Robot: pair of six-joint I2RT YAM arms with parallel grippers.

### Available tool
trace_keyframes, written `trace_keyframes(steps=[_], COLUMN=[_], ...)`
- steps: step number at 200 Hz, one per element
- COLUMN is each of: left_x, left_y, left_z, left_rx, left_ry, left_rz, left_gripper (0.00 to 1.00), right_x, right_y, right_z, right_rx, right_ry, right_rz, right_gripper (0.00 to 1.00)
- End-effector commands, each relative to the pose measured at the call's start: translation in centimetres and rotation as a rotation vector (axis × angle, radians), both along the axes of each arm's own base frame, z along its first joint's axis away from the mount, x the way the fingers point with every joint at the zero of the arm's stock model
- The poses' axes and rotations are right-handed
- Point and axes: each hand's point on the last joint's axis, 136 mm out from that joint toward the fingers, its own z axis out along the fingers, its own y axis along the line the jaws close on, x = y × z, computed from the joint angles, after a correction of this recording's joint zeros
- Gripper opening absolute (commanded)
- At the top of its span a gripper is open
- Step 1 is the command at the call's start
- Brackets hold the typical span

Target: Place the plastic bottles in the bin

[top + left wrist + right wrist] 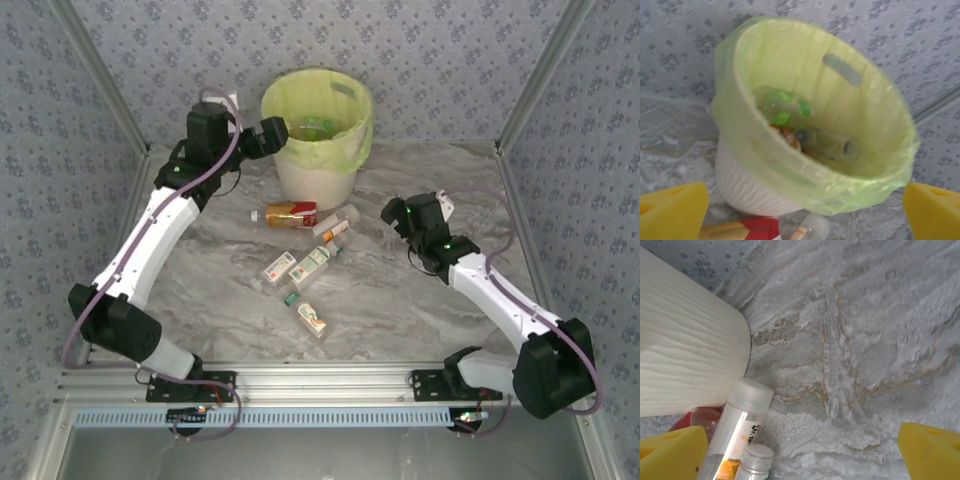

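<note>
Room: grey-blue patterned walls on three sides, metal posts in the back corners, open space around both arms.
Surface: marbled grey counter point(420, 310), flat.
Bin: bin point(316, 165) upright at back centre, yellow-green liner folded over the rim; some bottles point(790, 107) already lie inside.
Loose bottles: about six lying flat on the counter in front of the bin, between the two arms.
Key relation: clear white-capped bottle point(335, 222) lies just left of the right pincer point(395, 212), cap end toward it, long axis slanting near-left to far-right; in the right wrist view it sits by one yellow finger point(670, 452), not centred.
Nearer arm: right, by judgement.
Right pincer: wide, empty, low over the counter.
Left pincer point(272, 135): wide, empty, hovering at the bin's left rim.
Red-label bottle point(290, 212): lying crosswise near the bin's foot, beside the clear one.
Next move, judged: right pincer shifts left and squares across the bottle's axis.
</note>
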Motion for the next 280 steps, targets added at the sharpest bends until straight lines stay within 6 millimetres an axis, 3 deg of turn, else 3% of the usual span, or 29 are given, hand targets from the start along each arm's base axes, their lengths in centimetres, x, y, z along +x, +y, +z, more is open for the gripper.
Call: trace_keyframes(steps=[1,38,74,105,135,175,206,232,280], left_x=[-1.5,-3.6,-4.8,-5.7,-6.2,-6.7,-7.1,-7.4,-6.9], left_y=[1.8,3.1,6.2,8.6,10.2,11.0,11.3,11.8,12.0], left_z=[3.1,-0.4,-3.6,-5.6,-6.6,-7.8,-8.9,-9.4,-10.0], left_rx=[-0.059,-0.03,-0.008,-0.023,-0.029,-0.031,-0.021,-0.006,-0.014], left_ry=[-0.097,-0.036,0.029,0.074,0.097,0.122,0.153,0.163,0.176], left_rz=[0.073,0.092,0.182,0.245,0.286,0.311,0.319,0.335,0.347], left_gripper=[1.0,0.99,1.0,1.0,0.99,0.99,1.0,0.99,1.0], right_x=[-0.3,-0.6,-0.5,0.3,-1.1,-4.5,-4.8,-5.1,-3.6], right_y=[1.5,4.9,7.5,12.3,16.9,20.0,19.3,18.7,16.6], right_z=[-1.6,-4.0,-6.3,-6.9,-7.5,-10.0,-11.5,-12.7,-12.8], right_rx=[0.104,0.178,0.213,0.271,0.225,0.188,0.134,0.121,0.135], right_ry=[0.047,0.126,0.201,0.247,0.321,0.48,0.551,0.586,0.49], right_rz=[-0.034,-0.011,-0.035,0.099,0.334,0.453,0.388,0.34,0.195], right_gripper=[1.0,1.0,0.98,0.93,0.93,0.96,0.97,0.91,0.77])
